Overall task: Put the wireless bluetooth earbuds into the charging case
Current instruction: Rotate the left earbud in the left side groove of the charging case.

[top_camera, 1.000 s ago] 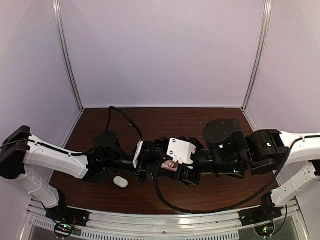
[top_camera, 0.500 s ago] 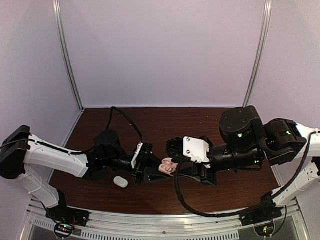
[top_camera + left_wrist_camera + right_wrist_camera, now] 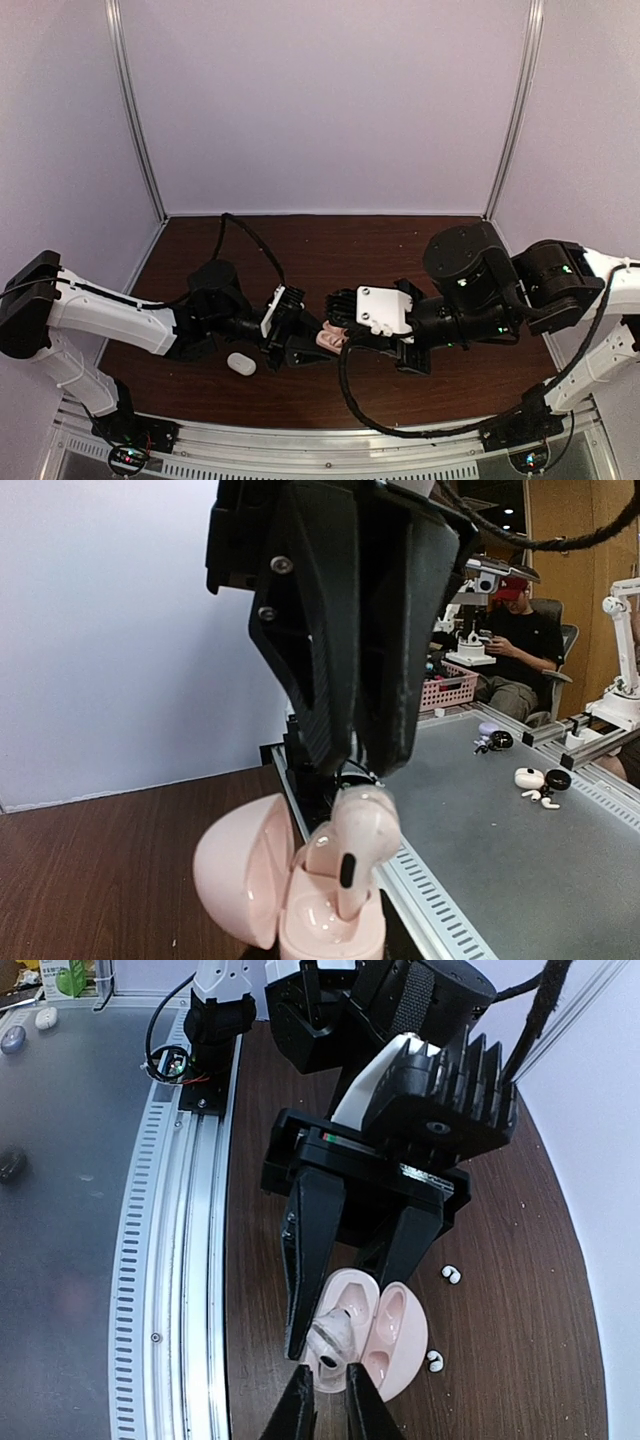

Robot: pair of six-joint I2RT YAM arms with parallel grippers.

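A pink charging case (image 3: 300,915) with its lid (image 3: 238,870) swung open is held well above the table in my left gripper (image 3: 345,1305), whose black fingers (image 3: 310,1250) flank it. A pink earbud (image 3: 362,830) stands upright with its stem in one slot of the case (image 3: 400,1332). The other slot looks empty. My right gripper (image 3: 329,1368) is shut, its tips right over the earbud's head (image 3: 335,1332); I cannot tell whether they touch it. In the top view both grippers meet over the case (image 3: 330,337) at the table's middle.
A white oval case (image 3: 241,363) lies on the dark wood table near the left arm. Two tiny white pieces (image 3: 451,1275) (image 3: 434,1360) lie on the table beside the pink case. The slotted aluminium rail (image 3: 170,1260) runs along the table's near edge.
The right gripper pulled back to the right off the case, closed its jaws, and has come back left over the earbud. The left gripper and case have stayed put.
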